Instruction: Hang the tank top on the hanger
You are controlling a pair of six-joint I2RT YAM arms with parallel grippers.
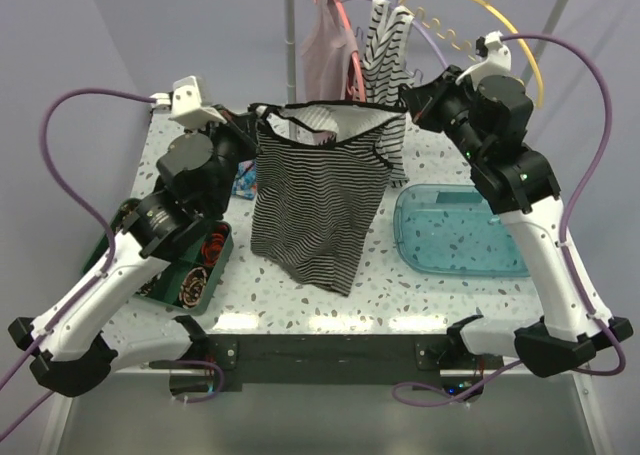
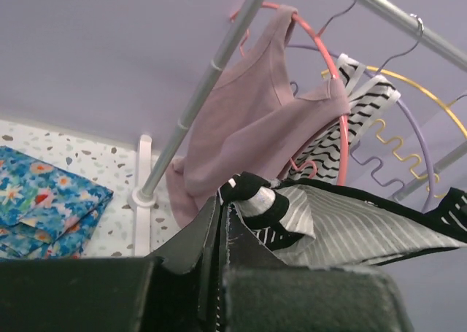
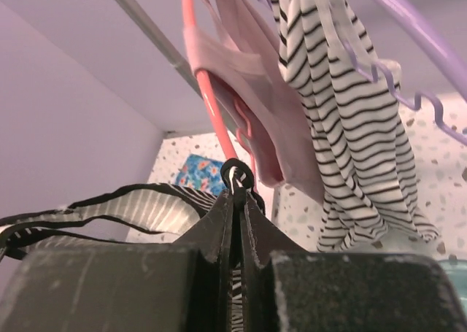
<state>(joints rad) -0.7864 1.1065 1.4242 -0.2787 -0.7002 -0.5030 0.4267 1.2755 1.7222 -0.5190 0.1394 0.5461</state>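
The tank top, black with thin white stripes, hangs stretched in the air between my two grippers, its hem near the table. My left gripper is shut on its left strap. My right gripper is shut on its right strap. The yellow hanger hangs on the rail at the back, above and behind my right wrist; its wavy lower bar shows in the left wrist view.
A pink top on a pink hanger and a bold-striped garment on a lavender hanger hang on the rail. A teal tray lies at right, a green box at left, a floral cloth behind.
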